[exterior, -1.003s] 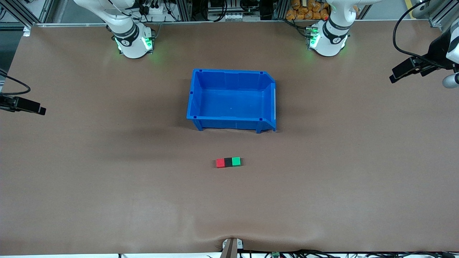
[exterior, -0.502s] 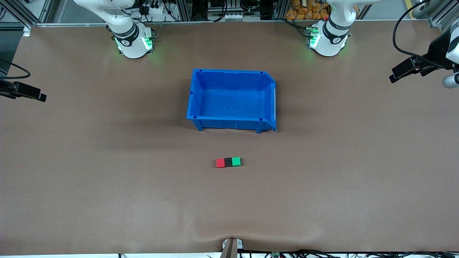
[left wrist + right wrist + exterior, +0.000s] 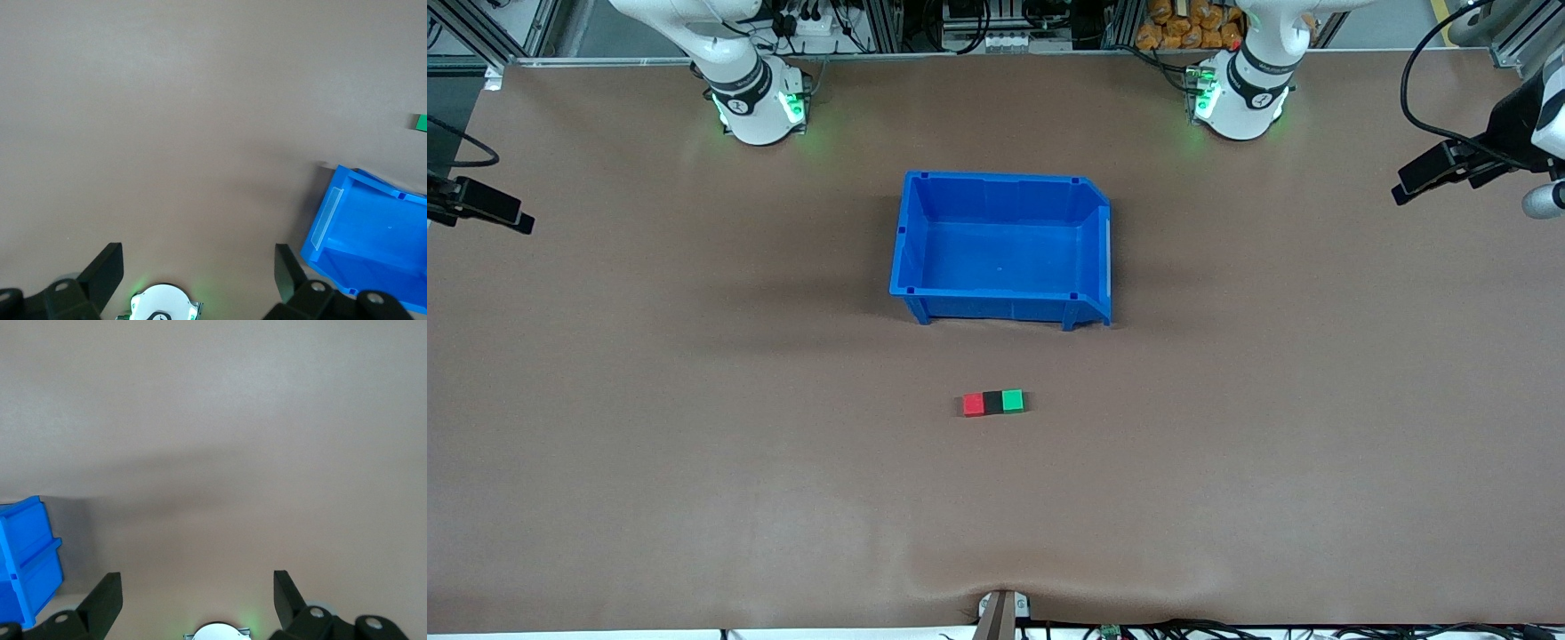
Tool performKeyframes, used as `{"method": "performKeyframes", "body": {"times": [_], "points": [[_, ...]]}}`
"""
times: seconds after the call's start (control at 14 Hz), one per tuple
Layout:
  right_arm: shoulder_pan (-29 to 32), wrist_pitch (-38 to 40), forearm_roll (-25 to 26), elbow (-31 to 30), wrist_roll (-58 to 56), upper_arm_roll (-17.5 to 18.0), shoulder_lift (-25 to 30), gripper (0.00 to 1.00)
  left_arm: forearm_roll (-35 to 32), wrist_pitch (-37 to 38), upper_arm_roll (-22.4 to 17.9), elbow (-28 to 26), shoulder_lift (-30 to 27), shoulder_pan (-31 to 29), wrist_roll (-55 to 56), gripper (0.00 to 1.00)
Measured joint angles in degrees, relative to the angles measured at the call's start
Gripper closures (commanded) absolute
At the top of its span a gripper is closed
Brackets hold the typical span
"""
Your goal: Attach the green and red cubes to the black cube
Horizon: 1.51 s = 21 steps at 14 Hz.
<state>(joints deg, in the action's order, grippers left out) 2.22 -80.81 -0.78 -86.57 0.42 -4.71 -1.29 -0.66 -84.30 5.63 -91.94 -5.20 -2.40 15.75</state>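
Black cube (image 3: 992, 403): we see it on the brown table (image 3: 694, 444), the middle piece of a short row of three that touch side to side. The row lies nearer the front camera than the bin, at about 6 o'clock from it.

Red cube (image 3: 973, 405): we find it pressed against the black cube at its 9 o'clock in the front view, toward the right arm's end of the table.

Green cube (image 3: 1012, 401): it sits against the black cube at 3 o'clock in the front view, toward the left arm's end. In the left wrist view we catch only a sliver of it at the frame edge.

Blue bin (image 3: 1000, 247): we see it open-topped and upright near the table's middle, apart from the cube row. We see nothing inside it.

Left gripper (image 3: 199, 267): it hangs over bare table at the left arm's end, at roughly 3 o'clock from the bin in the front view. We see its fingers (image 3: 107, 270) spread wide with nothing between them.

Right gripper (image 3: 197, 590): it hangs over bare table at the right arm's end, at about 9 o'clock from the bin. Its fingers (image 3: 105, 593) stand wide apart, holding nothing.
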Motion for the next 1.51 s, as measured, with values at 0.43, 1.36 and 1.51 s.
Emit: {"method": "performKeyframes", "body": {"times": [0.43,1.36,1.51], "points": [[0.0,-0.7,0.0,-4.3,0.0,0.7,3.6,0.0,0.0,0.0,0.0,0.0,0.0,0.0,0.0,0.0],[-1.7,-1.1,0.9,-4.1,0.0,1.4,4.5,0.0,0.0,0.1,0.0,0.0,0.0,0.0,0.0,0.0],[-1.8,-1.2,1.0,-4.0,0.0,1.4,4.5,0.0,0.0,0.1,0.0,0.0,0.0,0.0,0.0,0.0]]}}
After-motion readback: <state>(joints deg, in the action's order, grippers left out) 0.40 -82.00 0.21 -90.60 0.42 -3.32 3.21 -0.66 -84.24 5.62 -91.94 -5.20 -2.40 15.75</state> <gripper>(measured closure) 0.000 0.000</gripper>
